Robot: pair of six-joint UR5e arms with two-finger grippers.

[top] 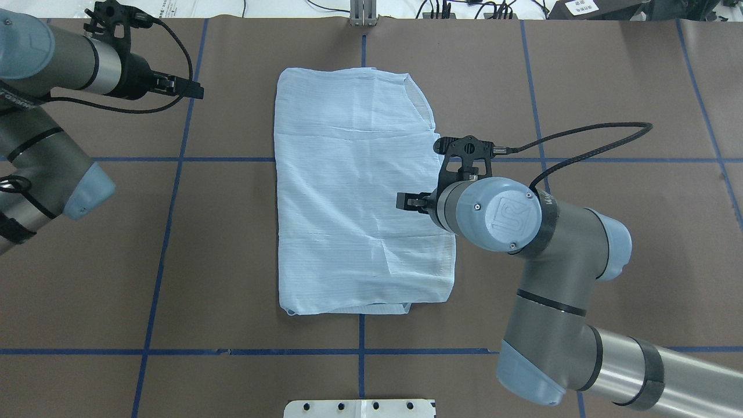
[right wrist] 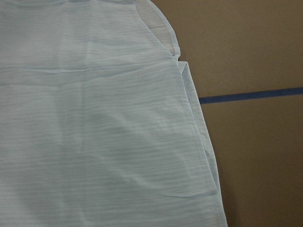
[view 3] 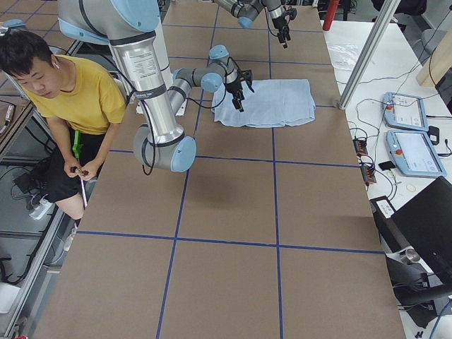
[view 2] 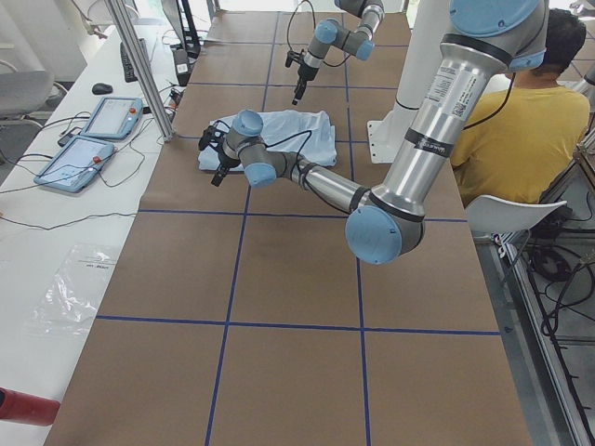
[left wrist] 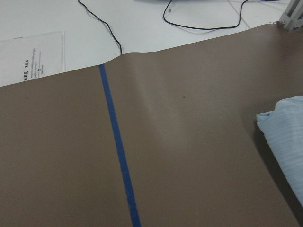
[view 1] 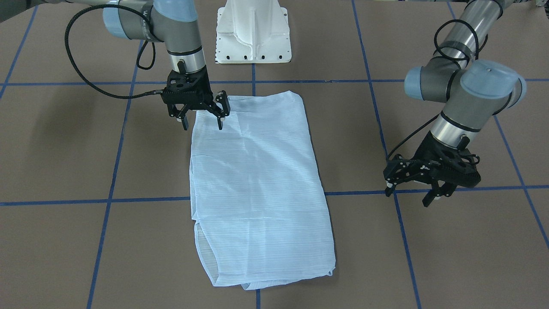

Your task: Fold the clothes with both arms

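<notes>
Shirt: sleeves tucked in, lying as a flat rectangle mid-counter.
Right hand: released, I see it over a shirt corner.
Left hand: released, well apart.
To do: probably one more fold.

Overhead and front views face each other, sharing the shirt.

I log one light blue shirt, folded into a long rectangle, flat on the brown desk. My right tool, jaws spread, sits at its corner nearest the white base; my left tool, jaws spread, hangs well aside.
</notes>
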